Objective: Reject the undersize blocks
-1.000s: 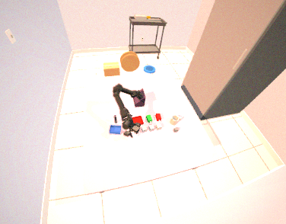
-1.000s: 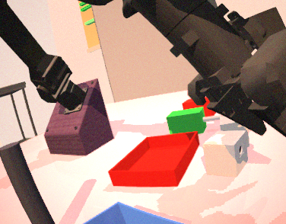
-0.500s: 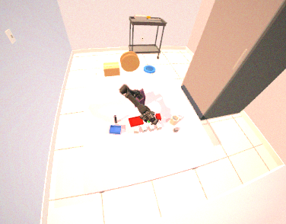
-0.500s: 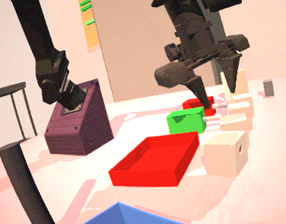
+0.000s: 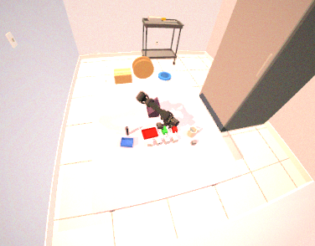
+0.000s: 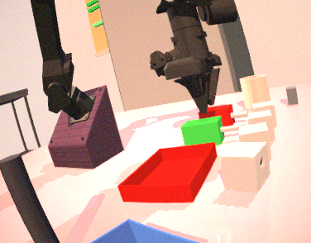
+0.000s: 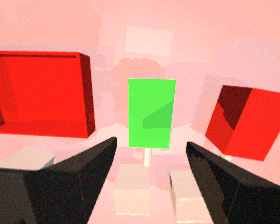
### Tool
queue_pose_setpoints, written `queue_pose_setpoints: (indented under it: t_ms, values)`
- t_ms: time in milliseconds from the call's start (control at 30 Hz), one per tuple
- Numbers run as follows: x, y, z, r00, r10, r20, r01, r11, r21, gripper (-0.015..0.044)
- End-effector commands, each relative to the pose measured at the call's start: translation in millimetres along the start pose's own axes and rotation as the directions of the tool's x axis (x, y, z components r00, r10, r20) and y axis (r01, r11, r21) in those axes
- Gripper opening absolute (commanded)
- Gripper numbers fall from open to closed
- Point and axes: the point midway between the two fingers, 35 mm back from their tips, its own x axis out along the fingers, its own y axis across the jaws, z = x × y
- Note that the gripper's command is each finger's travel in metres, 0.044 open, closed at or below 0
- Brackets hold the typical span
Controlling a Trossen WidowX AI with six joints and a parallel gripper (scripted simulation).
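The green GO gauge lies flat, its pale pin toward the blocks. My gripper is open and empty above the gauge; the wrist view shows the gauge body between and beyond the fingertips. Several pale blocks stand in a row: the one nearest the tray, one in front of the green pin and one to its right. Most bores are hidden. The red reject tray shows no block inside.
A red pinned gauge lies right of the green one. A beige cup and small grey cylinder stand beyond the blocks. A blue tray, dark upright cylinder and purple wedge stand around.
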Motion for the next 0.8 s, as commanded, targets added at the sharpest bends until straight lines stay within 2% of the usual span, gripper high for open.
queue_pose_setpoints:
  t_ms: [0, 767]
  values:
    - [2, 1, 1, 1.000, 0.008, 0.002, -0.008, 1.000, -0.017, 0.0300]
    - [33, 0, -1, 1.000, 0.010, 0.002, -0.010, 1.000, -0.017, 0.0300]
